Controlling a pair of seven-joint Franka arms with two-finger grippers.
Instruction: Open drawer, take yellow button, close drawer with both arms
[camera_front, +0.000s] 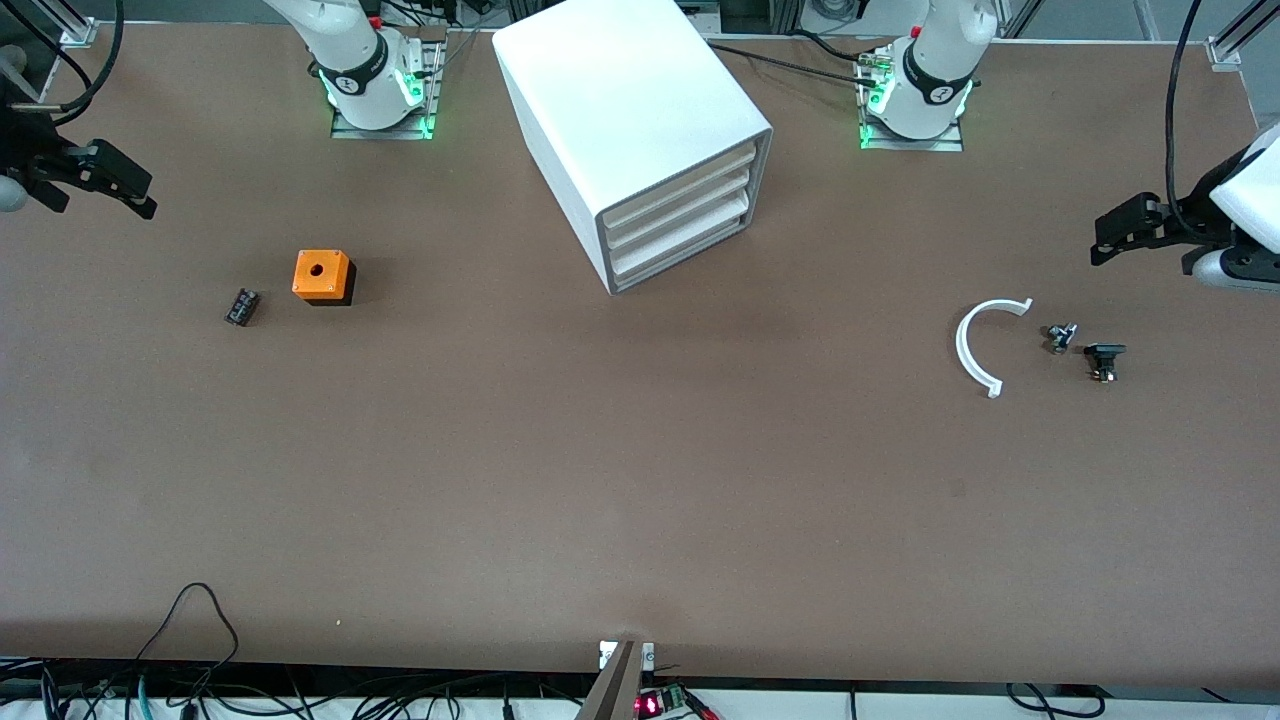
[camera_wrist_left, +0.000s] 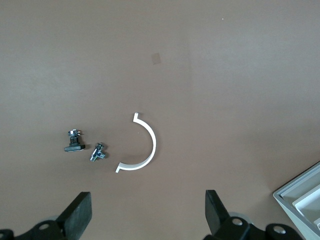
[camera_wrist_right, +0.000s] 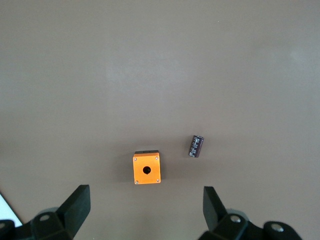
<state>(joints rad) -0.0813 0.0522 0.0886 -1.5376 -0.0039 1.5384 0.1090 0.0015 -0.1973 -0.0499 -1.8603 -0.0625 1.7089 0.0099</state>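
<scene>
The white drawer cabinet (camera_front: 640, 130) stands at the middle of the table near the arms' bases, its three drawers (camera_front: 680, 225) all shut. Its corner shows in the left wrist view (camera_wrist_left: 300, 200). The button is not in view. My left gripper (camera_front: 1105, 240) is open and empty, up in the air over the left arm's end of the table; its fingers (camera_wrist_left: 77, 215) stand wide apart. My right gripper (camera_front: 140, 192) is open and empty over the right arm's end of the table; its fingers (camera_wrist_right: 75, 205) stand wide apart.
An orange box with a hole (camera_front: 322, 276) (camera_wrist_right: 146, 168) and a small black block (camera_front: 241, 306) (camera_wrist_right: 196, 145) lie toward the right arm's end. A white curved strip (camera_front: 960, 340) (camera_wrist_left: 154, 145) and two small dark parts (camera_front: 1060, 337) (camera_front: 1104, 358) lie toward the left arm's end.
</scene>
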